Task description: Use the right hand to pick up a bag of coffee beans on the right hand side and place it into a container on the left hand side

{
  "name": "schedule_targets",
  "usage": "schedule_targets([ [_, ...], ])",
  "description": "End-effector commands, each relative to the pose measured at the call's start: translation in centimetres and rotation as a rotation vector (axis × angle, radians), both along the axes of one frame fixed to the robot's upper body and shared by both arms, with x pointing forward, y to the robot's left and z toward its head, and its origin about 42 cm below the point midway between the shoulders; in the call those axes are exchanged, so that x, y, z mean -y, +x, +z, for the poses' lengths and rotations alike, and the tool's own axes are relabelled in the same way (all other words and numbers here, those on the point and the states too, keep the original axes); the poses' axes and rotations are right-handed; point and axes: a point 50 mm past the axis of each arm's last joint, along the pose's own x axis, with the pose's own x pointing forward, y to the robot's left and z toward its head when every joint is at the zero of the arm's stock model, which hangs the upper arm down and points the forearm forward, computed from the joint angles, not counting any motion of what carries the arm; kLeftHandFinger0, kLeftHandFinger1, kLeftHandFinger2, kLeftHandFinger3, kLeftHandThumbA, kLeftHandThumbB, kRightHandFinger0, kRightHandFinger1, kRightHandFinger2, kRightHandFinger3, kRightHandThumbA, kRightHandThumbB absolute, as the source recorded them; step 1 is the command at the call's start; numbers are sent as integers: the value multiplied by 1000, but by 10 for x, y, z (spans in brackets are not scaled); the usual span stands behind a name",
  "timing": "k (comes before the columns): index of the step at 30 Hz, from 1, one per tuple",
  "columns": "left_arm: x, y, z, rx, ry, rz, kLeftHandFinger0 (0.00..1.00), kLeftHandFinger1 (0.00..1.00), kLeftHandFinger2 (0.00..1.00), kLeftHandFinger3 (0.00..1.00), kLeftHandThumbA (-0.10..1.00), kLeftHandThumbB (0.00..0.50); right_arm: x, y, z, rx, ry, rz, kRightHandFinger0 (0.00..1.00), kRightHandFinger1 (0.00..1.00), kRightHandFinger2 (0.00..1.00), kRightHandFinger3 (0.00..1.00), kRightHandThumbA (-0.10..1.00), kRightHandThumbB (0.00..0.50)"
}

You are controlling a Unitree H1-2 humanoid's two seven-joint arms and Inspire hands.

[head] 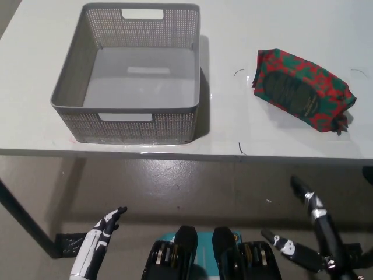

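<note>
Right hand moving in front of the table edge, both hands empty

Lying on the right part of the white table (233,125), the red-and-green bag of coffee beans (303,90) rests flat and slightly angled, well apart from the grey basket (76,96) on the left. That basket sits upright near the table's front edge, its inside bare. Both hands are in front of the table, over the floor. At lower right, the black right hand (309,233) has its fingers spread, holding nothing. At lower left, the white left hand (102,236) rests with fingers extended close together, also empty.
</note>
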Motion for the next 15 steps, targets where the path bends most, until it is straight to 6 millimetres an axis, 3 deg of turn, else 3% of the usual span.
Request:
schedule_targets([
  [1, -5, -5, 13, 97, -28, 4, 1000, 1000, 1000, 1000, 1000, 353, 9, 9, 70, 243, -196, -50, 1000, 1000, 1000, 1000, 969, 381],
  [3, -7, -10, 12, 96, -35, 5, 1000, 1000, 1000, 1000, 1000, 381, 11, 13, 91, 281, -276, -77, 1000, 1000, 1000, 1000, 1000, 402],
  [7, -9, -13, 11, 100, -32, 11, 1000, 1000, 1000, 1000, 1000, 393, 16, 23, 121, 321, -355, -100, 1000, 1000, 1000, 1000, 1000, 400],
  [9, -9, -12, 11, 99, -46, 5, 1000, 1000, 1000, 1000, 1000, 403, 20, 34, 143, 346, -408, -113, 1000, 1000, 1000, 1000, 1000, 424],
  [13, -17, -18, 10, 94, -26, 24, 1000, 1000, 1000, 1000, 1000, 423, 19, 70, 191, 378, -533, -142, 1000, 1000, 1000, 1000, 1000, 495],
  [15, -17, -19, 9, 95, -27, 25, 1000, 1000, 1000, 1000, 1000, 423, 19, 87, 213, 375, -583, -169, 1000, 1000, 1000, 1000, 957, 500],
])
